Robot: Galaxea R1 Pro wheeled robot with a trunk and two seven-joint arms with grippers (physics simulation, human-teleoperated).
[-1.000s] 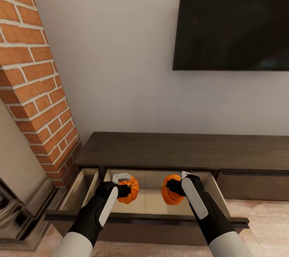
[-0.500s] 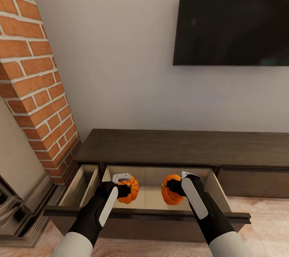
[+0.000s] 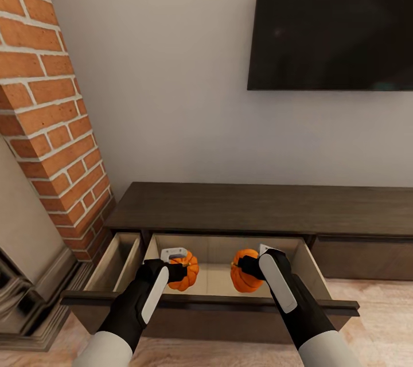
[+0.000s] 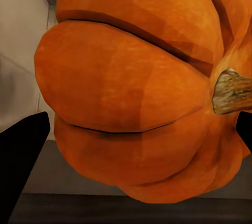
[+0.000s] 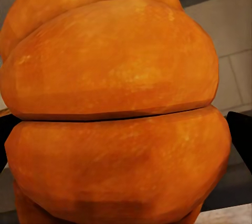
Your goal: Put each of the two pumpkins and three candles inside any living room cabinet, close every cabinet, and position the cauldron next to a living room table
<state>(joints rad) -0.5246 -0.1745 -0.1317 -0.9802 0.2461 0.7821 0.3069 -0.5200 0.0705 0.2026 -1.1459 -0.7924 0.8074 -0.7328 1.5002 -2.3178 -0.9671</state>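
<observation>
Orange pumpkins (image 3: 184, 271) unmoved; view slightly tilted.

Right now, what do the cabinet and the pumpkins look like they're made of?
The long low dark-brown cabinet: likely matte wood or veneer, with faint grain on top; the open drawer's pale beige inside looks smooth, painted or laminate. The two small orange ribbed pumpkins: dull natural-looking rind, and one shows a rough woody stem.
</observation>
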